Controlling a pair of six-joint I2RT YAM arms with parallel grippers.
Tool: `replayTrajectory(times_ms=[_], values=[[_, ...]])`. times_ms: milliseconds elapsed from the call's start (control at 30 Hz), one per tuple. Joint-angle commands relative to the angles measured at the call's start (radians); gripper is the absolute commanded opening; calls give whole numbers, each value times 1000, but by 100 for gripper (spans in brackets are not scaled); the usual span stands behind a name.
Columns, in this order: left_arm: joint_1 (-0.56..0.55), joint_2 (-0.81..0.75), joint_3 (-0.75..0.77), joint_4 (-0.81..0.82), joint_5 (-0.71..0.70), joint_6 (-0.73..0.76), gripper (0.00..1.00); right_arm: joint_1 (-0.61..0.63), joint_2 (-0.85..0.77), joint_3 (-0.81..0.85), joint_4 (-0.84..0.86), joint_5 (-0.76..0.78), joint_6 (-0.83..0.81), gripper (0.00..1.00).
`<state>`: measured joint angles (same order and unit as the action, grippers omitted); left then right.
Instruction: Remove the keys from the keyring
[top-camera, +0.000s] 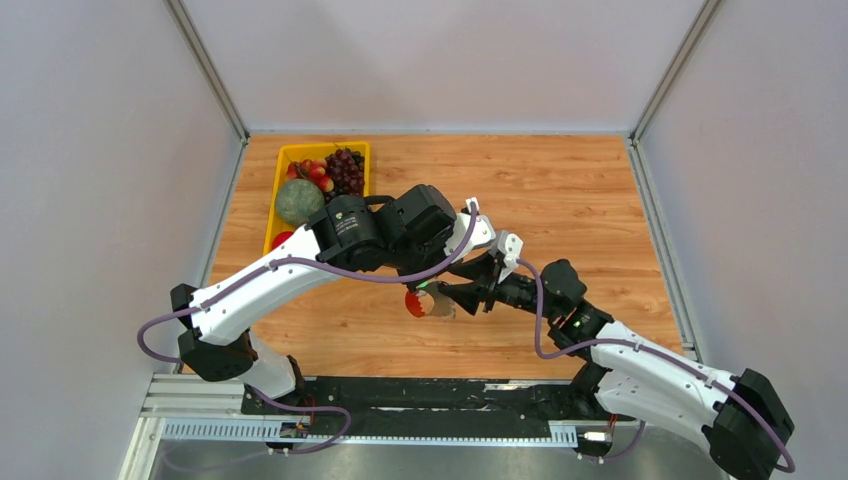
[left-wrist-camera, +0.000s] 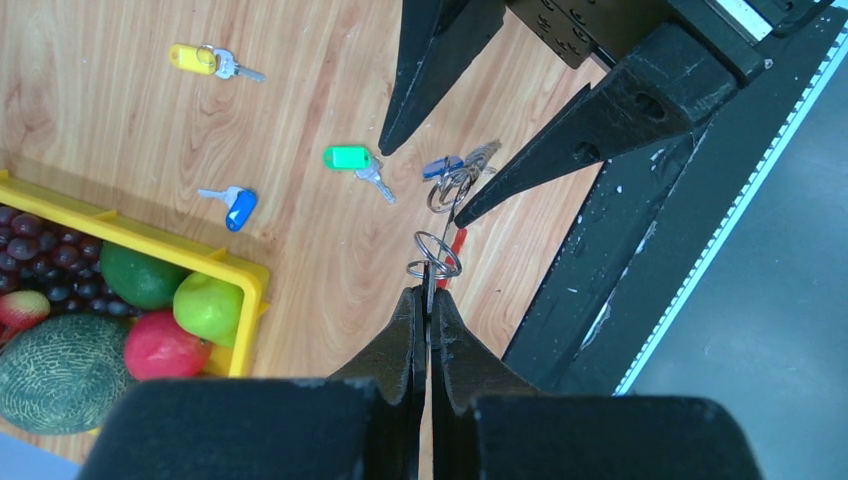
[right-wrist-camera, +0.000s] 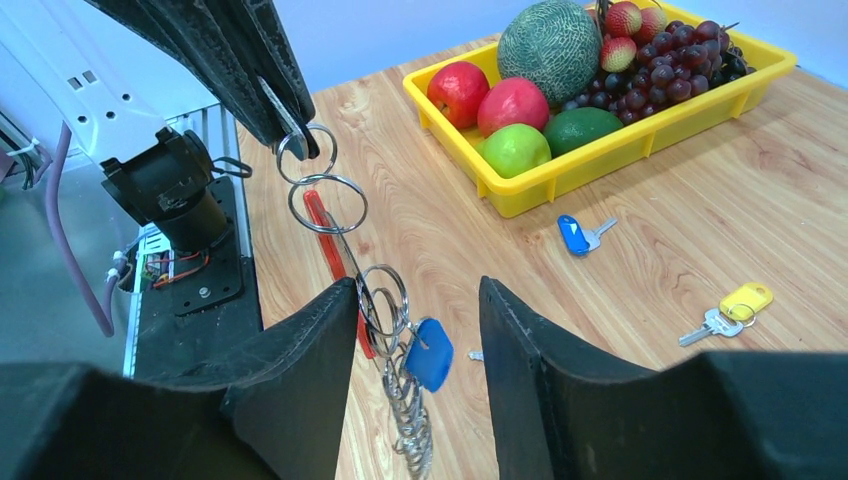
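left jaws are clenched on a wire loop (right-wrist-camera: 331, 152), hanging the keyring (right-wrist-camera: 322, 235) at centre left of the right wrist view; its chain runs down toward bottom centre. right jaws stand released, straddling a blue key (right-wrist-camera: 430, 355), so they sit nearer it. 3 loose keys (left-wrist-camera: 350, 158) lie on the bench (left-wrist-camera: 120, 130). the chain's lower end is cut off.

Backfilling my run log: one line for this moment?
left gripper: shut on red-banded silver wire keyring | right gripper: open, straddling hanging blue-headed key | wooden table: yellow-tagged key, green-tagged key, blue-tagged key loose
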<state>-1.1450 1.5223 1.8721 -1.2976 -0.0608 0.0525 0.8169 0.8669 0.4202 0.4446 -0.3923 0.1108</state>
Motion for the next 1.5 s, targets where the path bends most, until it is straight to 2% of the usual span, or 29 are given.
replayTrajectory(times_ms=[0, 433, 700, 1100, 1467], values=[[-5, -6, 6, 23, 1, -15, 0, 4, -26, 52, 7, -1, 10, 51], [-5, 36, 38, -9, -25, -46, 0, 16, -88, 58, -16, -60, -17, 55], [-5, 59, 59, -21, -49, -76, 0, 18, -114, 66, -68, -89, -45, 50], [-5, 98, 97, -30, -54, -94, 0, 23, -123, 22, 2, -112, -19, 48], [-5, 106, 109, -35, -61, -97, 0, 26, -121, 21, -4, -111, -25, 45]])
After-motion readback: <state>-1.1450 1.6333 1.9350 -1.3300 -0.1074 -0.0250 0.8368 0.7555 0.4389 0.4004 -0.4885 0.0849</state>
